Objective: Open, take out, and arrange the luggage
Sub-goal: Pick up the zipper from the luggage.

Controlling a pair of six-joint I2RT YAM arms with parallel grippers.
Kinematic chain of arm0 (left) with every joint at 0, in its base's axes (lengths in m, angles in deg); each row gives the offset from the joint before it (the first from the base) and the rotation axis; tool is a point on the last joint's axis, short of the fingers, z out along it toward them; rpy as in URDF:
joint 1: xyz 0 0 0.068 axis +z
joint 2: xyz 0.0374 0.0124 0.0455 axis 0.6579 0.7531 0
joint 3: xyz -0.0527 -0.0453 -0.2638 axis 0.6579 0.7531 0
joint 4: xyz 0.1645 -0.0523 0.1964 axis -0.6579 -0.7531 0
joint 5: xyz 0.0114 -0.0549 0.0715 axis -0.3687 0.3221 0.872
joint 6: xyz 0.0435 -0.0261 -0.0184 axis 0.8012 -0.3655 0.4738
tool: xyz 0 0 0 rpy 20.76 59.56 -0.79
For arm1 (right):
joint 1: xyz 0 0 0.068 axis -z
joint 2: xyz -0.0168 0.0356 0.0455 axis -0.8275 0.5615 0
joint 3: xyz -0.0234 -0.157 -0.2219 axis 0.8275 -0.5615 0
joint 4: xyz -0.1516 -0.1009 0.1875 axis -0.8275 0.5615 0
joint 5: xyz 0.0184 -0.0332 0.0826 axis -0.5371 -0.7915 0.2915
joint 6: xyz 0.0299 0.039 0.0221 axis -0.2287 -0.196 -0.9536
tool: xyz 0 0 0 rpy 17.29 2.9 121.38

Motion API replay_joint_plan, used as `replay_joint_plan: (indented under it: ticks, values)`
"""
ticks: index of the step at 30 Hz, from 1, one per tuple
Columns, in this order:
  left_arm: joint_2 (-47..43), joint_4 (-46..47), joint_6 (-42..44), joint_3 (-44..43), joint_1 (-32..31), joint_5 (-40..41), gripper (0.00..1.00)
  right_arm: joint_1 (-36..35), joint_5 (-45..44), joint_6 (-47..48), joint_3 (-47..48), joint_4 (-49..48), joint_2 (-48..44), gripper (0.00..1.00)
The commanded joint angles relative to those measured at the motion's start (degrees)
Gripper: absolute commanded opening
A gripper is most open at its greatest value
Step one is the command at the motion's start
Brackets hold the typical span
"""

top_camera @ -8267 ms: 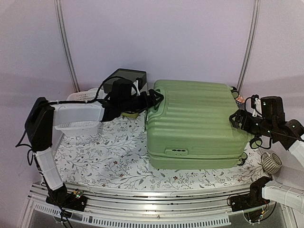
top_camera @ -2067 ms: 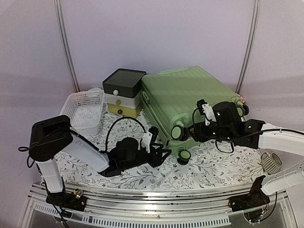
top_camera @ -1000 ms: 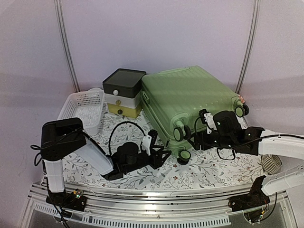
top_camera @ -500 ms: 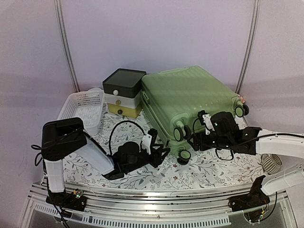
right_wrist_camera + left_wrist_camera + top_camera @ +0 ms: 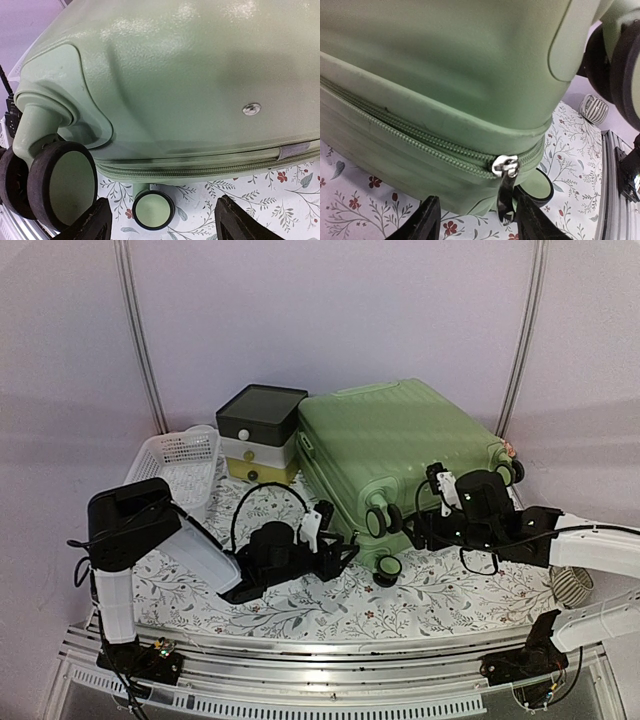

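Top external view — large light-green ribbed hard-shell suitcase [image 5: 400, 445], partly unzipped, long axis running front-to-back, wheeled end just before both pincers. Left pincer [image 5: 476, 212] stands parted, metal zipper pull [image 5: 505, 197] dangling ungripped between its fingers; right pincer [image 5: 162, 212] wide apart, empty.

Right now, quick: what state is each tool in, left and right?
Left tool: open around the hanging zipper pull, not gripping it.
Right tool: open, holding nothing.

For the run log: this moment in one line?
luggage: partly unzipped, tilted | left gripper: open around zipper pull | right gripper: open, near wheel
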Motion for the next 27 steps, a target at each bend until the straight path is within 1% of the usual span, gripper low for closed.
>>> replay_joint_plan:
  ticks: [1, 10, 13, 16, 20, 21, 22, 25, 27]
  values:
    - [0.31, -0.81, 0.78, -1.25, 1.27, -5.36, 0.53, 1.44, -1.41, 0.11, -0.57, 0.57, -1.05, 0.72]
    - [1.72, -0.94, -1.93, -2.16, 3.55, -9.66, 0.61, 2.6, -0.26, 0.2, -0.37, 0.86, -0.98, 0.72]
    - [2.34, -2.49, -2.15, -3.14, 3.87, -10.1, 0.64, 3.13, 0.16, 0.07, -0.29, 1.02, -0.42, 0.72]
    - [2.21, -2.93, -1.6, -3.35, 3.85, -10.12, 0.69, 3.54, 0.57, -0.31, -0.25, 1.26, -0.1, 0.72]
    - [1.6, -3.78, -0.83, -3.26, 3.85, -9.34, 0.71, 3.77, 1.05, -0.57, -0.35, 1.3, -0.05, 0.71]
    - [1.5, -4.09, -0.57, -3.34, 3.89, -9.16, 0.7, 3.81, 1.11, -0.59, -0.4, 1.3, -0.05, 0.71]
    - [1.46, -4.64, -0.3, -3.59, 3.9, -9.05, 0.67, 3.86, 1.26, -0.55, -0.31, 1.3, -0.05, 0.71]
    - [1.54, -8.12, 0.32, -5.46, 3.9, -8.33, 0.52, 3.91, 1.88, -0.37, -0.28, 1.26, -0.21, 0.71]
    - [1.54, -9.68, 0.69, -6.35, 3.9, -7.75, 0.45, 3.93, 2.17, -0.33, -0.31, 1.31, -0.22, 0.71]
